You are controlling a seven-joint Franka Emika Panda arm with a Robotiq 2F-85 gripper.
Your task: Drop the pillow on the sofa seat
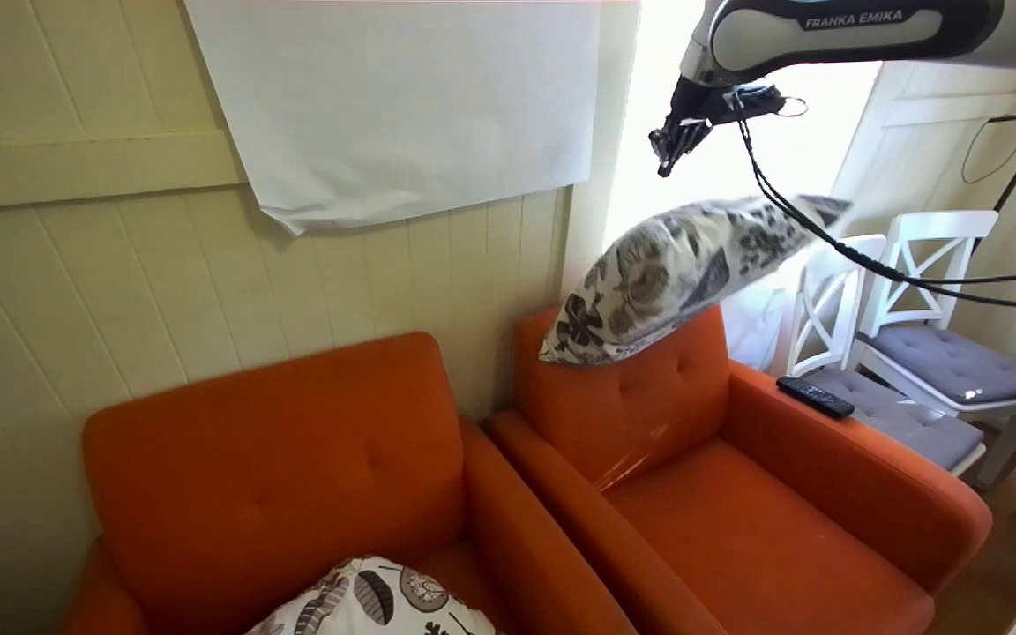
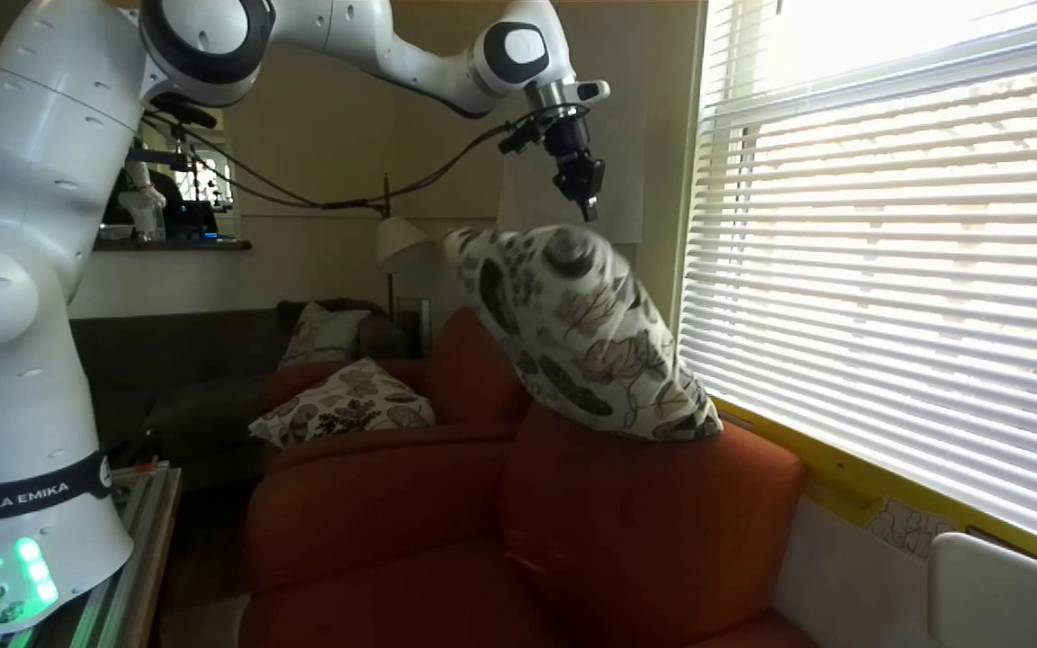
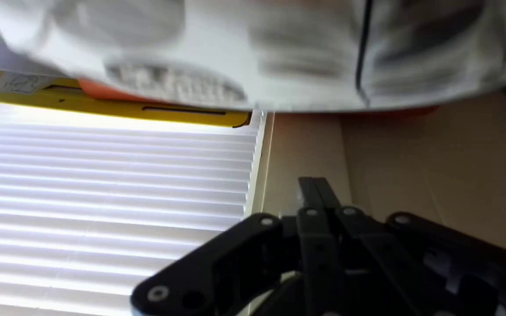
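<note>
The leaf-print pillow (image 1: pixel 676 282) leans tilted over the back of the orange armchair, high above the seat. In an exterior view, the pillow (image 2: pixel 581 333) has its lower end at the top of the chair back; whether it rests there I cannot tell. It fills the top of the wrist view as a blurred pillow edge (image 3: pixel 218 66). The sofa seat (image 1: pixel 755 529) lies below; it also shows as a dark orange seat (image 2: pixel 419 598). My gripper (image 1: pixel 665 166) is above the pillow, apart from it. In the wrist view my gripper (image 3: pixel 313 181) has its fingertips together, with nothing between them.
A second orange armchair (image 1: pixel 279 450) stands beside, with a similar pillow (image 1: pixel 376 604) on it. A black remote (image 1: pixel 815 397) lies on the armrest. White chairs (image 1: pixel 922 273) stand behind. Window blinds (image 2: pixel 888 270) are near the chair back. A cable (image 1: pixel 825 238) hangs from the arm.
</note>
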